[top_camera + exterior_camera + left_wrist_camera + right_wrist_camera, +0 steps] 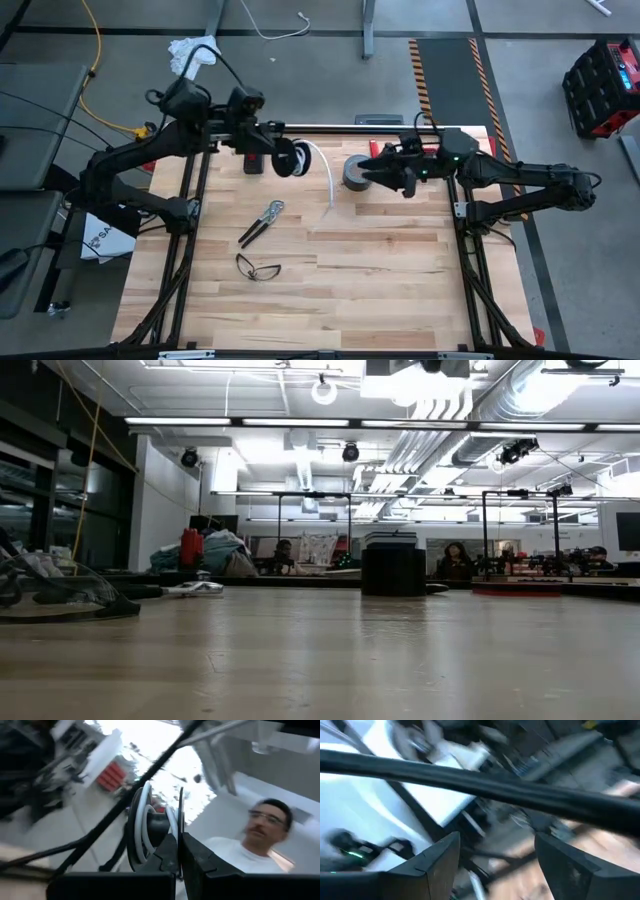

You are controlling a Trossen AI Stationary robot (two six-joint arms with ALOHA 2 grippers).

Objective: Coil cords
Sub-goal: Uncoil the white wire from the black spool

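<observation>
Clamped on the rim of a small black spool, the left gripper hangs above the far edge of the wooden table, seen from overhead. Its arm reaches in from the table's left side, elbow bent back and forearm running level toward the spool. A thin white cord is wound on the spool, and its loose end arcs away and hangs in the air between the spool and a grey tape roll. Just past the tape roll, on the side away from the spool, the right gripper points at the roll with its fingers spread apart and nothing between them; its arm stretches in from the table's right side, nearly straight. Pliers and a pair of safety glasses lie nearer the front of the table than the spool.

At table height, the tape roll stands as a dark block on the far part of the boards, with people seated in the room behind it.

From the left wrist, the dark fingers meet on one flange of the spool, white cord looped round its core; a person in a white shirt is beyond.

From the right wrist, two fingers stand wide apart, a dark bar crossing the blurred view.
</observation>
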